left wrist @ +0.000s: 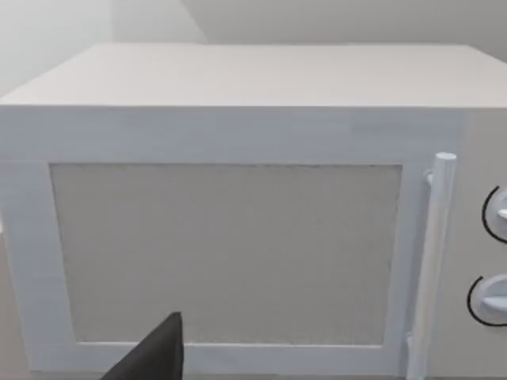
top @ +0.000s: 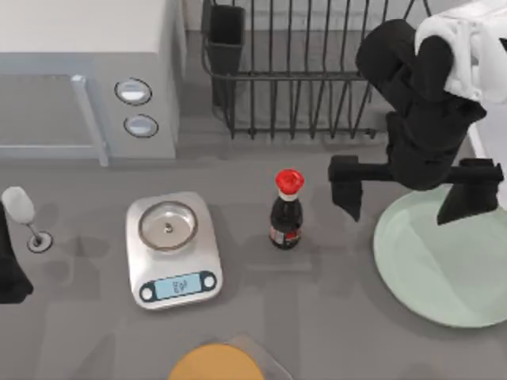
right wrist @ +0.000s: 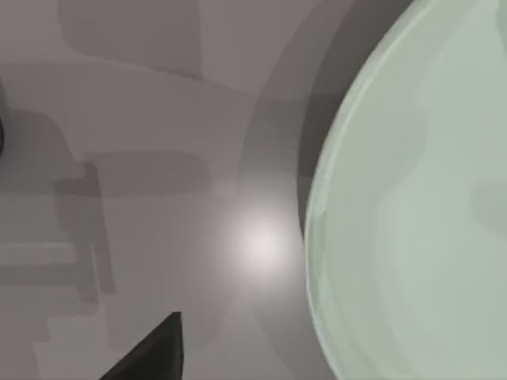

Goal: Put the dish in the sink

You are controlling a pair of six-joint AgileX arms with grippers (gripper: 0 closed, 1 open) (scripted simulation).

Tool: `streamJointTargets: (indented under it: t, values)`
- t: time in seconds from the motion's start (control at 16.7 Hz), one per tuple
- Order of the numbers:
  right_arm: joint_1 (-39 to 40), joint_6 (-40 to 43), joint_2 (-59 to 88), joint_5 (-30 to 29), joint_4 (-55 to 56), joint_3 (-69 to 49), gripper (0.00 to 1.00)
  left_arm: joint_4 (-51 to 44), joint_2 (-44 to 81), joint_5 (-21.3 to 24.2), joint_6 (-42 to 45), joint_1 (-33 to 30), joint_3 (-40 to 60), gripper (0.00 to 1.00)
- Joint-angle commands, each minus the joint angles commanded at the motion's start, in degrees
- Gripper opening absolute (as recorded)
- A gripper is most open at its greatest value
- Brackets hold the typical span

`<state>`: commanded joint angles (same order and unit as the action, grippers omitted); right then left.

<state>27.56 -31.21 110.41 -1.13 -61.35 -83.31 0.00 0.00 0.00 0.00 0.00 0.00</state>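
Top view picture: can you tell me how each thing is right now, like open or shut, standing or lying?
Large round pale mint-green dish: flat on the table, not held.
Right claw: open, above the dish's edge.
White microwave: door shut.
Dark sauce bottle with red cap: upright, capped.
Clear wine glass: upright.
Silver kitchen scale: display lit, pan bare.
Black wire dish rack: upright.

Smooth glossy dish (top: 444, 269), brushed-metal scale (top: 173, 249), matt grey table (top: 317, 317).

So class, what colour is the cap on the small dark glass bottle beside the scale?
Red; the bottle's cap shows best in the top view.
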Motion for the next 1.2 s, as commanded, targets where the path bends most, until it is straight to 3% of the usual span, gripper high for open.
streamJointTargets:
  t: [0.48,0.9,1.2]
  values:
    - [-1.46,-1.04,6.57,-1.17,16.78,9.9,1.0,0.0,0.0,0.0,0.0,0.0,0.0,1.0]
    - [1.71,0.92,8.85,1.02,18.72,11.42,1.0,0.0,0.0,0.0,0.0,0.0,0.0,1.0]
    - [1.71,0.92,8.85,1.02,18.72,11.42,0.62,0.0,0.0,0.0,0.0,0.0,0.0,1.0]
